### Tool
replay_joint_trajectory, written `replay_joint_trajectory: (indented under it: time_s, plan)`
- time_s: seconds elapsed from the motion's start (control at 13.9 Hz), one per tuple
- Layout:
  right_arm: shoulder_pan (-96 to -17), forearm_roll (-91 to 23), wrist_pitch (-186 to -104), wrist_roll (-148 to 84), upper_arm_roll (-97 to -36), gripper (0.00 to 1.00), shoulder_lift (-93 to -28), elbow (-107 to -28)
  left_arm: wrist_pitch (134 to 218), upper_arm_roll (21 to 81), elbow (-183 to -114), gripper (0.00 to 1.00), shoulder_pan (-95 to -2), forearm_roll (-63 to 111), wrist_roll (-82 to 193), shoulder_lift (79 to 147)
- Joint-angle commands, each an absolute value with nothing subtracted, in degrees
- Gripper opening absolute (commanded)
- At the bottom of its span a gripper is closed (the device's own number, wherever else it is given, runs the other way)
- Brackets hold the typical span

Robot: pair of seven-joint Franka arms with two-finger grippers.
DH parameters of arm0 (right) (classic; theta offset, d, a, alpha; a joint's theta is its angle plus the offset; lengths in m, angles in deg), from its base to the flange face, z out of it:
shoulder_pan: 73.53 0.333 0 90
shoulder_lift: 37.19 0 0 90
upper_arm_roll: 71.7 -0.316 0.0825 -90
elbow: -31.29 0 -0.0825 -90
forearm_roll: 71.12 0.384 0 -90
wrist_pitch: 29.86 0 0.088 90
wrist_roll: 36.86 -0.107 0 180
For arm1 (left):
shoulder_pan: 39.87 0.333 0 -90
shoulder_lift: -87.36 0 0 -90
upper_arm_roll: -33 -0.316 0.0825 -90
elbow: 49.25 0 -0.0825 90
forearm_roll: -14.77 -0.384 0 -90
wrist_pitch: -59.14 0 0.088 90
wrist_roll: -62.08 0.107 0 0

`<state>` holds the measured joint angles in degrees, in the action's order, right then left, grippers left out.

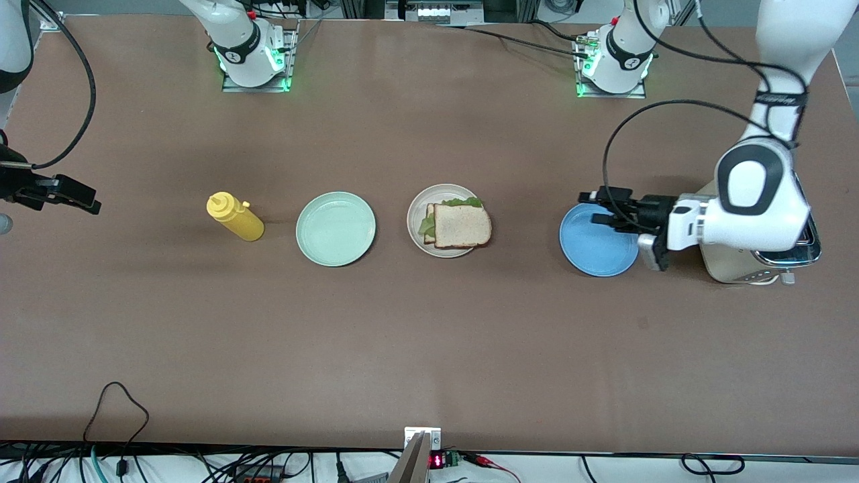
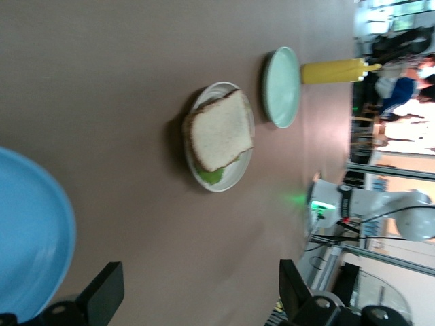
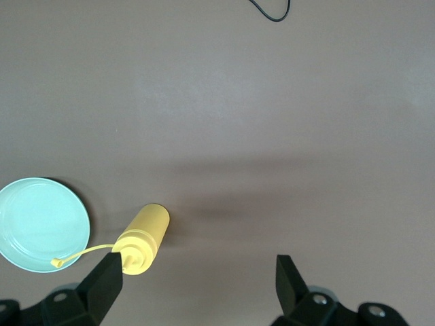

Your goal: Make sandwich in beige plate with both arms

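From my remote station, the sandwich (image 1: 460,225) sits finished on the beige plate (image 1: 417,216) near the middle of the brown surface (image 1: 429,349): a toast slice on top, green lettuce (image 1: 463,201) showing at the edges, another slice under it. In the left wrist view the same sandwich (image 2: 219,131) rests on its plate (image 2: 238,173) with lettuce peeking out at one corner.

My left claw (image 1: 597,208) hangs over the blue plate (image 1: 594,255) toward the left arm's end of the surface, its fingers (image 2: 102,295) spread wide and gripping nothing. Under that arm's wrist stands a metallic toaster-like appliance (image 1: 758,265), mostly hidden by the arm.

My right claw (image 1: 84,198) hovers at the right arm's end of the surface, well apart from the food, its fingers (image 3: 105,282) likewise spread with nothing between them. Its wrist camera looks down on the yellow squeeze bottle (image 3: 141,239), which stands upright with its cap tether trailing, just beside the mint green plate (image 3: 41,224).

In the front view the bottle (image 1: 235,216), the mint green plate (image 1: 335,228), the beige plate and the blue plate form a row across the surface, none touching another. Black cables (image 1: 114,409) trail along the surface edge nearest the front camera.
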<state>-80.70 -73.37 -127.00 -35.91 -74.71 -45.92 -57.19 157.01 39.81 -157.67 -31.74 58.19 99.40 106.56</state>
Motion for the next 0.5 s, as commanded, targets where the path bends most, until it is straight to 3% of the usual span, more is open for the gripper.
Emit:
replay_joint_trajectory:
  time_s: [0.0, 0.43]
  plan:
    - [-80.48, -73.75, -126.72, -35.98, -74.78, 1.0, -45.89, -56.25, 155.64, 37.31, -152.89, 1.0, -32.4, 46.29, 92.34, 105.12]
    - [-80.48, -73.58, -126.72, -35.98, -74.78, 1.0, -45.8, -56.25, 156.17, 35.72, -145.15, 1.0, -33.36, 22.8, 75.81, 103.62]
